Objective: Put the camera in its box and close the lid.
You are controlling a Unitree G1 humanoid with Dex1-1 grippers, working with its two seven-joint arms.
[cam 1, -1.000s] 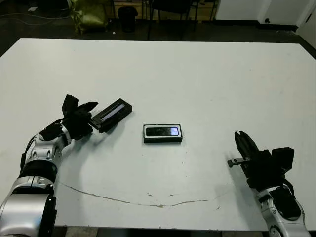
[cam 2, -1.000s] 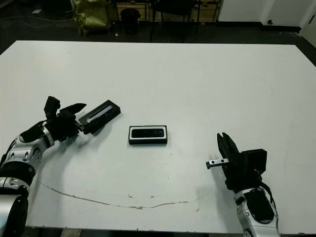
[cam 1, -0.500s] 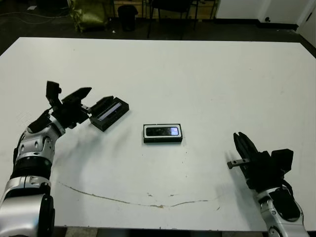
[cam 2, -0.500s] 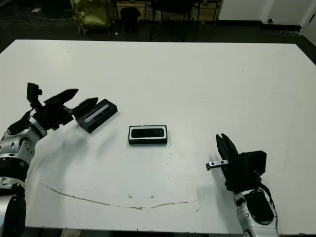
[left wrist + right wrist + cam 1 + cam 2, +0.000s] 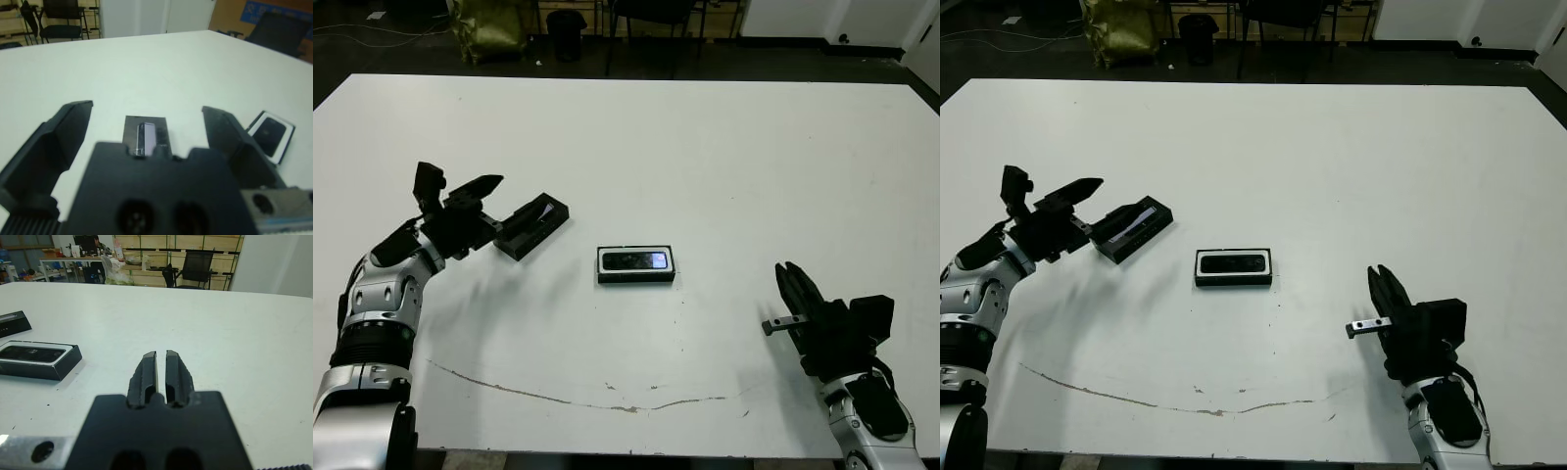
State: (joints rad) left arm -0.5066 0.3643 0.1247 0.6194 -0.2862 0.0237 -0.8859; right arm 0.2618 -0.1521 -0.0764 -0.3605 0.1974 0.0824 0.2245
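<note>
1. The left gripper (image 5: 499, 209) hangs over the left part of the white desk (image 5: 705, 147) with its fingers (image 5: 63, 132) spread wide and pinching nothing.
2. The lid (image 5: 531, 226), a flat black cover with a pale window strip, lies slantwise on the desk right at the tips of that gripper. In the left wrist view it sits in line with the gap between the two fingers. Whether a fingertip touches its near end cannot be told.
3. Further right, near the middle of the desk, the box (image 5: 636, 264) stands by itself, well apart from the lid. The camera (image 5: 637, 260) already lies inside it, glossy face up, framed by the white lining.
4. On the far right the right gripper (image 5: 796, 287) rests low over the near part of the desk, away from the box, its fingers (image 5: 146, 374) pressed close together with only a thin slit between them, and empty.
5. So the first half looks done: the camera is in. What remains is to grasp the lid, carry it over to the box, line it up and set it down on top.
</note>
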